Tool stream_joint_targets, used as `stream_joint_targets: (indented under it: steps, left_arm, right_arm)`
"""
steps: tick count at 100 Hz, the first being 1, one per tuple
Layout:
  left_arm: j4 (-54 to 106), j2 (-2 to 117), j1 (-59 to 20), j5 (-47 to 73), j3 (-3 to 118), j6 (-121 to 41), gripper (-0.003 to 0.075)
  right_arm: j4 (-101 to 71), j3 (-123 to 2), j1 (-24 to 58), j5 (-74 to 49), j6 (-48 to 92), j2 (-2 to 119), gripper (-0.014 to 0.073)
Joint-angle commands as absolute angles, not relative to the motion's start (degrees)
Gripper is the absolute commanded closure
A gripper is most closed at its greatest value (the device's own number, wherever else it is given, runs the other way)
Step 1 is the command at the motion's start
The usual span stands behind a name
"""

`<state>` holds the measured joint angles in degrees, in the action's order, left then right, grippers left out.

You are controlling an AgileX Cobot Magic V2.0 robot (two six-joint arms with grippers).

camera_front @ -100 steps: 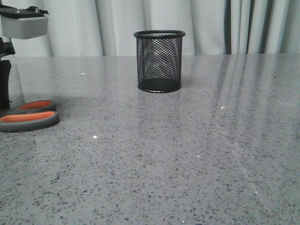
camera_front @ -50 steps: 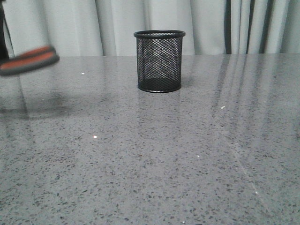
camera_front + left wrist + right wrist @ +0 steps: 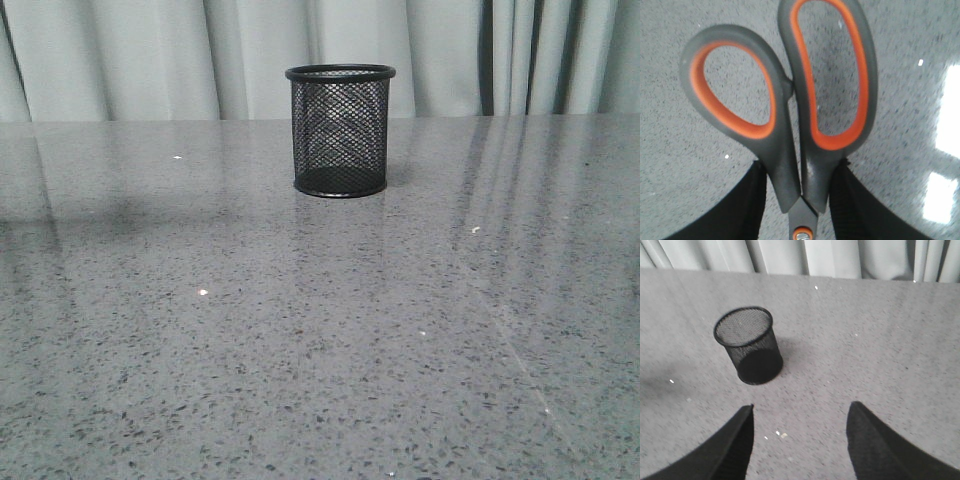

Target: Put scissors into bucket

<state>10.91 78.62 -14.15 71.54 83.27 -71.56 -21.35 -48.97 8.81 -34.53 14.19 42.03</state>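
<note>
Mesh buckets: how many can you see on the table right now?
1. The bucket stands upright toward the back of the table, near the middle; the right wrist view shows the same one, apparently empty. None other shows, though the table's far left lies outside the front view.

Left gripper squeezing scissors just above screw, w/ handle loops at 12 o'clock, grey w/ orange inside. Speckled grey table far below.

left claw clamped on scissors; right claw spread wide.
</note>
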Motion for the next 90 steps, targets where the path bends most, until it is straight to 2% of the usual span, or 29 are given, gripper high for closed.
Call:
stream_joint_targets:
  steps: [1,30,47,73,90]
  left_arm:
    - [15.9,76.2,-14.6,71.6,85.2,-68.4,0.0552]
    - [31.2,75.5,-14.6,66.3,85.3,-65.2,0.0551]
    - [33.3,75.5,-16.7,64.1,87.2,-65.2,0.0551]
    - [33.3,75.5,-24.0,56.9,88.6,-65.2,0.0551]
    - [33.0,75.5,-28.0,52.2,88.6,-65.2,0.0551]
  right_arm:
    - [-25.2,-51.1,9.0,-28.7,15.1,42.2,0.0221]
    - [-50.0,-51.3,9.0,-28.0,31.1,42.9,0.0221]
    - [-60.3,-55.0,9.0,-34.5,40.5,46.5,0.0221]
    - [-67.8,-64.1,9.0,-44.6,43.5,55.1,0.0221]
    - [-68.6,-68.5,10.0,-46.9,43.5,59.5,0.0221]
